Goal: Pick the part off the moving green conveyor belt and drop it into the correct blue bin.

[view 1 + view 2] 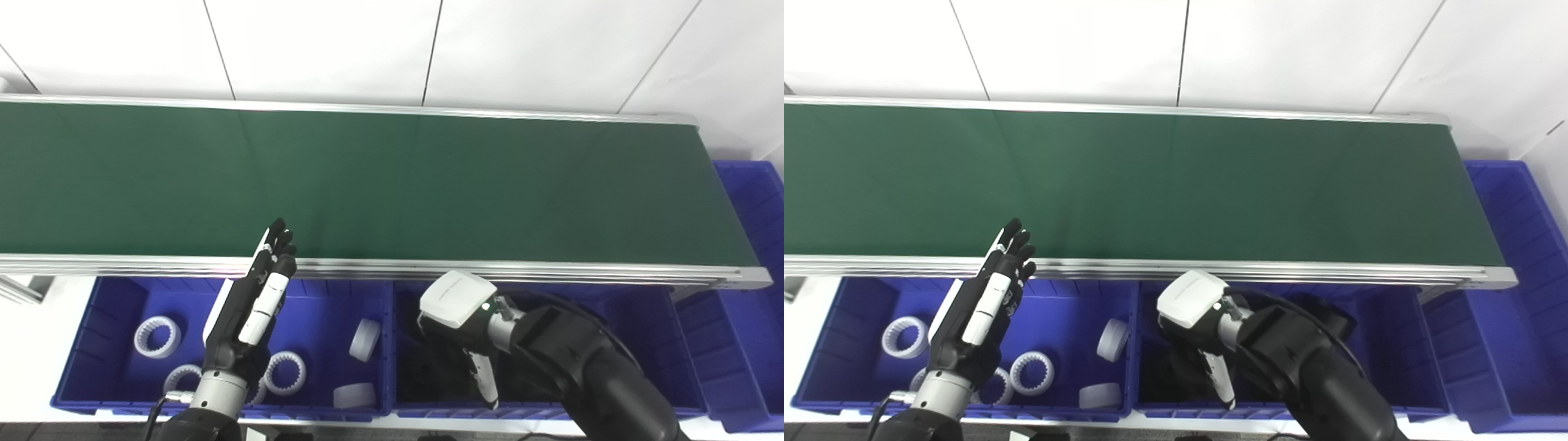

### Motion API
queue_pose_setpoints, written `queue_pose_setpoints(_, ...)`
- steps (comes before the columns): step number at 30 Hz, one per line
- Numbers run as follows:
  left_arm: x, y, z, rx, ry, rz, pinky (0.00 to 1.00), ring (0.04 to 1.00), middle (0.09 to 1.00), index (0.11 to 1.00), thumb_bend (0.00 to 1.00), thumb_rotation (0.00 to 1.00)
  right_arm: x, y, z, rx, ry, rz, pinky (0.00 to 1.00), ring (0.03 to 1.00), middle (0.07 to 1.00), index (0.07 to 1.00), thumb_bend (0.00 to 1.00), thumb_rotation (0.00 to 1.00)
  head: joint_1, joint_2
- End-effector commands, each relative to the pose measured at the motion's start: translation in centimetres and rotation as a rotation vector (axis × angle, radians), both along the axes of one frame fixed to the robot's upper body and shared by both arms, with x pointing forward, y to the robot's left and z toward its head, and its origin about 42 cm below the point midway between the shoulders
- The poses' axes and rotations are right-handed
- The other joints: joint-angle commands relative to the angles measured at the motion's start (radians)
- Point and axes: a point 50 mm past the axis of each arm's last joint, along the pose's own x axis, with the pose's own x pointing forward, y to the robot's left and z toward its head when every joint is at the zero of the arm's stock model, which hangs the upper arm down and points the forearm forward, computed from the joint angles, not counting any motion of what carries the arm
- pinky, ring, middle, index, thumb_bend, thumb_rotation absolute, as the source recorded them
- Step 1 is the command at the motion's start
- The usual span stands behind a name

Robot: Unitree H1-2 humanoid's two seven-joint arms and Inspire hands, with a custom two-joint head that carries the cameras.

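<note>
The green conveyor belt (392,184) carries no part that I can see. My left hand (251,306) is open, its fingers stretched up toward the belt's near rail, above the left blue bin (318,306). My right hand (456,306) reaches down into the middle blue bin (643,318), white back upward and one finger (487,380) pointing down. Its other fingers are hidden under the hand. Dark shapes (429,367) lie below it in the bin; I cannot tell whether the hand holds one.
The left bin holds white toothed rings (157,336) and white discs (365,339). A third blue bin (753,196) stands at the belt's right end. The metal rail (392,266) runs between the belt and the bins.
</note>
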Motion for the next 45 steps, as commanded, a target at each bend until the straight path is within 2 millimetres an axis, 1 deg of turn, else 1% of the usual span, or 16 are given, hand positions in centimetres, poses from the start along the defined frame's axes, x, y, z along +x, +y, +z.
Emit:
queue_pose_setpoints(1,0.0,-0.2,0.7,-0.008,-0.029,-0.009,1.00,1.000,1.000,1.000,0.55,0.76,0.1,-0.2,0.6,0.038,-0.100,-0.003,0.68,0.726,0.735,0.708,0.82,0.22,0.007,-0.002)
queue_pose_setpoints(6,0.0,-0.2,0.6,-0.002,-0.023,-0.008,1.00,1.000,1.000,1.000,0.55,0.75,-0.4,-0.6,-0.2,0.063,-0.180,-0.025,0.87,0.885,0.881,0.795,0.94,0.39,0.011,-0.007)
queue_pose_setpoints(8,0.0,-0.2,0.5,0.002,-0.022,-0.010,1.00,1.000,1.000,1.000,0.54,0.76,-0.5,-0.7,-0.3,0.065,-0.191,-0.033,0.84,0.906,0.929,0.810,0.98,0.42,0.019,-0.013)
queue_pose_setpoints(12,0.0,-0.3,0.4,0.001,-0.019,-0.014,1.00,1.000,1.000,1.000,0.53,0.76,-0.4,-0.7,-0.2,0.069,-0.195,-0.050,0.84,0.919,0.949,0.816,1.00,0.42,0.024,-0.016)
queue_pose_setpoints(19,-0.2,-0.3,0.3,0.014,-0.011,-0.011,0.99,1.000,1.000,1.000,0.57,0.77,-0.5,-0.5,0.2,0.077,-0.191,-0.080,0.79,0.897,0.927,0.794,1.00,0.42,0.030,-0.021)
queue_pose_setpoints(23,-0.3,-0.4,0.2,-0.001,-0.013,-0.015,1.00,1.000,1.000,1.000,0.55,0.76,-1.0,-0.5,0.7,0.106,-0.169,-0.122,0.77,0.868,0.901,0.790,1.00,0.41,0.051,-0.026)
queue_pose_setpoints(26,-0.4,-0.5,0.1,0.001,-0.017,-0.021,1.00,1.000,1.000,1.000,0.52,0.76,-2.0,-0.4,1.2,0.198,-0.151,-0.167,0.70,0.807,0.849,0.776,0.98,0.38,0.075,-0.035)
queue_pose_setpoints(28,-0.5,-0.5,0.0,0.018,-0.026,-0.032,0.99,1.000,1.000,1.000,0.52,0.77,-3.4,-0.1,1.3,0.349,-0.134,-0.219,0.64,0.766,0.815,0.753,0.96,0.34,0.101,-0.044)
queue_pose_setpoints(29,-0.5,-0.5,-0.1,0.024,-0.031,-0.031,0.99,1.000,1.000,1.000,0.53,0.76,-4.2,0.1,1.5,0.447,-0.115,-0.269,0.58,0.725,0.783,0.730,0.90,0.33,0.121,-0.052)
queue_pose_setpoints(32,-0.6,-0.6,-0.4,0.032,-0.057,-0.012,1.00,1.000,1.000,1.000,0.53,0.75,-6.4,0.8,1.8,0.709,-0.074,-0.417,0.55,0.689,0.752,0.714,0.84,0.32,0.151,-0.072)
queue_pose_setpoints(37,-0.4,-0.4,-1.3,0.064,-0.121,0.046,1.00,1.000,1.000,1.000,0.54,0.79,-9.8,2.6,1.8,1.135,-0.092,-0.729,0.61,0.734,0.783,0.739,0.78,0.36,0.199,-0.114)
queue_pose_setpoints(38,-0.4,-0.3,-1.5,0.071,-0.134,0.055,1.00,1.000,1.000,1.000,0.55,0.80,-10.3,3.0,1.5,1.230,-0.099,-0.799,0.65,0.768,0.806,0.765,0.76,0.38,0.216,-0.133)
queue_pose_setpoints(40,-0.4,-0.2,-1.9,0.085,-0.163,0.069,1.00,1.000,1.000,1.000,0.56,0.81,-10.8,3.5,0.8,1.383,-0.109,-0.901,0.68,0.793,0.825,0.786,0.74,0.41,0.227,-0.145)
queue_pose_setpoints(41,-0.5,-0.1,-2.1,0.092,-0.178,0.075,1.00,1.000,1.000,1.000,0.59,0.81,-10.9,3.7,0.4,1.445,-0.112,-0.939,0.70,0.805,0.849,0.823,0.70,0.52,0.235,-0.154)
queue_pose_setpoints(44,-1.0,0.3,-2.6,0.125,-0.226,0.095,1.00,1.000,1.000,1.000,0.63,0.81,-11.1,3.7,-2.0,1.640,-0.172,-1.079,0.73,0.828,0.872,0.854,0.63,0.64,0.272,-0.182)
queue_pose_setpoints(45,-1.1,0.4,-2.7,0.136,-0.235,0.100,1.00,1.000,1.000,1.000,0.66,0.81,-11.1,3.5,-2.8,1.681,-0.205,-1.103,0.75,0.842,0.887,0.875,0.58,0.67,0.272,-0.182)
